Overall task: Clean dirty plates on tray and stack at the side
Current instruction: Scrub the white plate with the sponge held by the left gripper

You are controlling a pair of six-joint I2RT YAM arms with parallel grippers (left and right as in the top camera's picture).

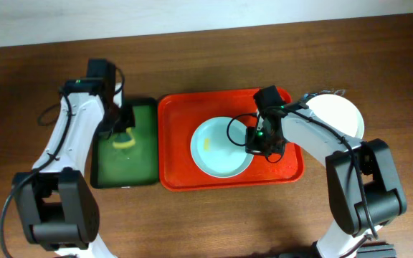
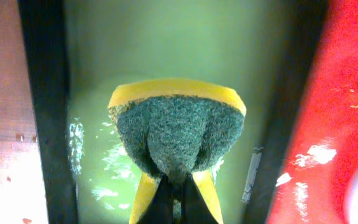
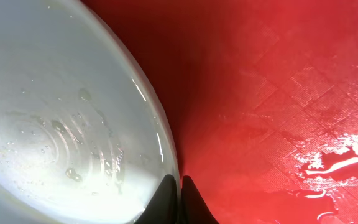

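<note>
One dirty plate (image 1: pixel 217 154), pale mint with a small yellow smear, lies on the red tray (image 1: pixel 178 129). My right gripper (image 1: pixel 259 143) is at its right rim. In the right wrist view the fingers (image 3: pixel 180 190) are shut on the wet plate's (image 3: pixel 61 112) edge, one finger inside the rim and one outside, over the red tray (image 3: pixel 278 93). My left gripper (image 1: pixel 124 132) hangs over the dark green tray (image 1: pixel 142 165), shut on a yellow sponge (image 2: pixel 178 134). The sponge is folded, with its green scouring face outward, and is pinched between the fingers (image 2: pixel 166 202).
A clean white plate (image 1: pixel 339 115) sits on the wooden table just right of the red tray. The green tray's floor (image 2: pixel 166 50) is wet, with droplets showing. The red tray's rim (image 2: pixel 340 93) runs close along the green tray's right side.
</note>
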